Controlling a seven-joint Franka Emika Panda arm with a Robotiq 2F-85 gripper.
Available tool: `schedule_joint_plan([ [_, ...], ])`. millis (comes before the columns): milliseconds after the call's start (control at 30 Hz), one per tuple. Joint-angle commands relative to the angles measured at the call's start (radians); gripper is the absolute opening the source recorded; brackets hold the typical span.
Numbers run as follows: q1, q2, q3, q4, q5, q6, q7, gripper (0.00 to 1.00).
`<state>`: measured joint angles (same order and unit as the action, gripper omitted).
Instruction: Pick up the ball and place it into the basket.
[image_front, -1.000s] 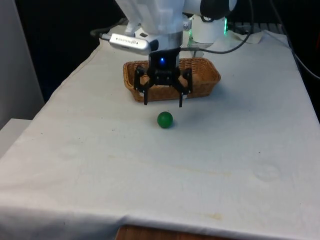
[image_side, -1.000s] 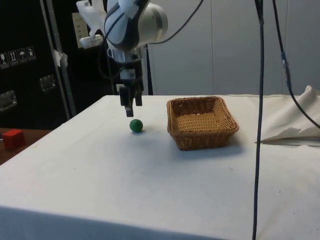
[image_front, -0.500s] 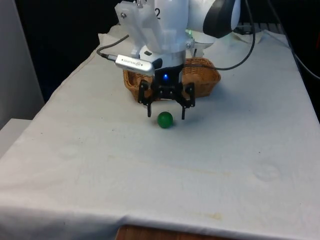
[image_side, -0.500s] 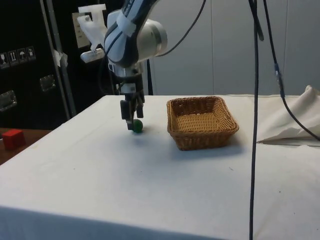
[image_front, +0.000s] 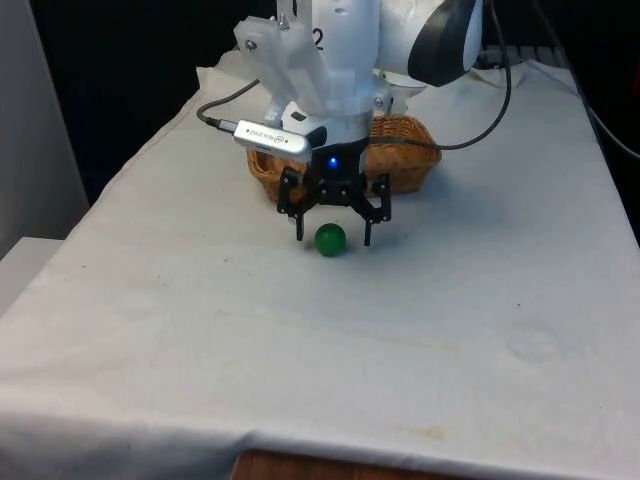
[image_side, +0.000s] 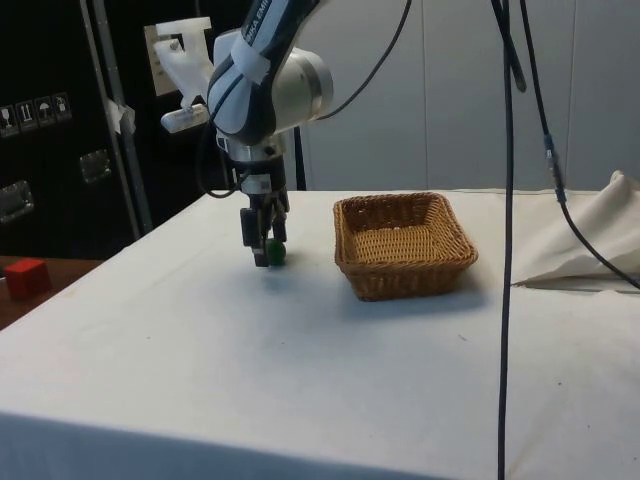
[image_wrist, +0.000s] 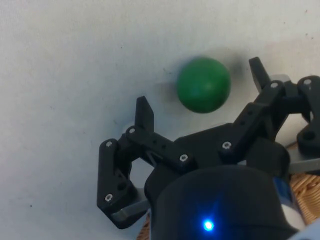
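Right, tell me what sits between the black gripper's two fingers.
The small green ball sits on the white cloth between the black gripper's open fingers, untouched, as the wrist view shows.

Arm bent low, hand (image_front: 334, 237) pointing down, fingers spread.

- Your claw (image_front: 334, 237) straddles the ball (image_front: 330, 240), a gap showing at each finger.
- The basket (image_front: 412, 165) stands just behind; bare desk (image_front: 300, 330) elsewhere.

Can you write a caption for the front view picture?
Open hand lowered around the green ball, basket behind.
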<state>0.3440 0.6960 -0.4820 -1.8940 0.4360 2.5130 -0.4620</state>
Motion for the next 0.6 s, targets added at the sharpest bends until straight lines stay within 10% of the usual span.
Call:
schedule_joint_plan([
  [0,0.000,0.000,0.000,0.000,0.000,0.000,0.000,1.00],
  [167,-0.001,0.001,0.003,-0.001,0.003,0.005,-0.002,0.94],
  [333,-0.001,0.001,0.003,-0.001,0.002,0.005,-0.001,0.56],
  [467,-0.001,0.000,0.001,-0.001,0.001,0.003,-0.001,0.06],
  [567,0.000,-0.001,0.000,-0.001,0.001,0.002,-0.001,0.00],
])
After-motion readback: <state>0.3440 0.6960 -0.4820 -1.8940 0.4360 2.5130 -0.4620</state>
